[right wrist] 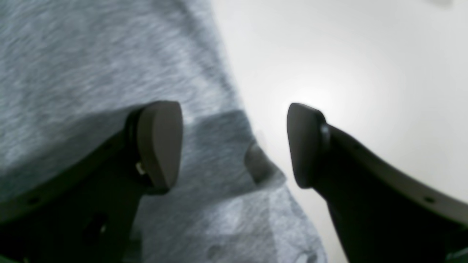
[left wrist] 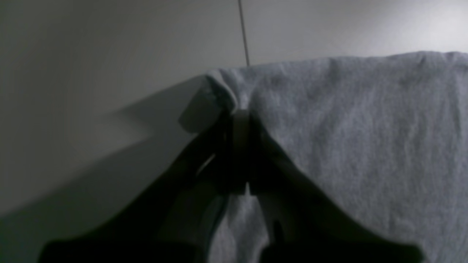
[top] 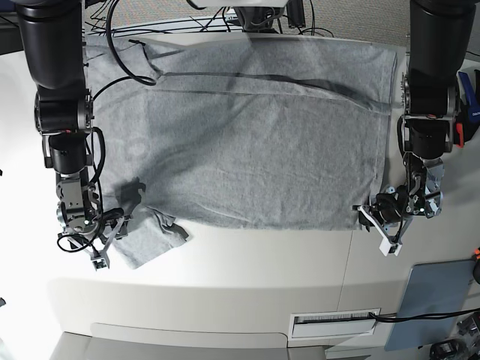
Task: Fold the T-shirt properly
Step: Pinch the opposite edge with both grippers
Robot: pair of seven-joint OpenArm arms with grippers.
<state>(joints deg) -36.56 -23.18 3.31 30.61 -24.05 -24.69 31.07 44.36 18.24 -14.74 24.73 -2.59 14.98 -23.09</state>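
Well, the T-shirt lies mostly flat, hardly folded; the left gripper pinches its corner, the right gripper gapes wide above a sleeve.

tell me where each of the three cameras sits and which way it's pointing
Left wrist: sits on the left arm just behind the left gripper, looking along its shut jaws, which pinch a corner of the T-shirt over the white table.
Right wrist: sits behind the right gripper, looking past its open fingers at the shirt's edge and sleeve.
Base: overhead, facing down on the spread shirt, with both arms and grippers showing.
Shared: all three views show the grey T-shirt and the table; the base view takes in both grippers.
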